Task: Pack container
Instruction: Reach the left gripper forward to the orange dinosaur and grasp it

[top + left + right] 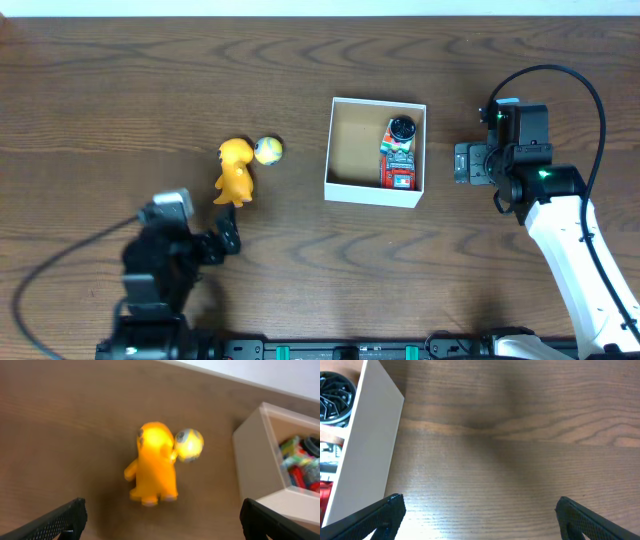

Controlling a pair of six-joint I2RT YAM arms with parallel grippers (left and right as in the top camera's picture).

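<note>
**Container Partly Packed, Both Grippers Empty**

Overhead: the small square white cardboard container (pixel 372 192) is seen just off the table's centre, toward 2 o'clock. A red toy, a colourful block and a black round item are lodged against its 3 o'clock wall, so most of the brown floor is left free. At 9 o'clock of the container, well apart, a yellow plastic figure (pixel 235 172) is lying on the dark wooden table (pixel 120 90), and a small yellow ball (pixel 268 150) is touching it at 1 o'clock. The left gripper (pixel 225 238) is placed at 6 o'clock of the figure, probably lined up for a pick. The right gripper (pixel 468 163) is parked at 3 o'clock of the container, clear of it.

Left wrist: the jaws are spread wide with nothing between them. The figure (pixel 154 462) and the ball (pixel 188 444) are centred ahead, and the container (pixel 255 455) is seen at 3 o'clock.

Right wrist: the jaws are likewise released over bare wood, and the container's outer wall (pixel 370 445) is seen at 9 o'clock.
</note>
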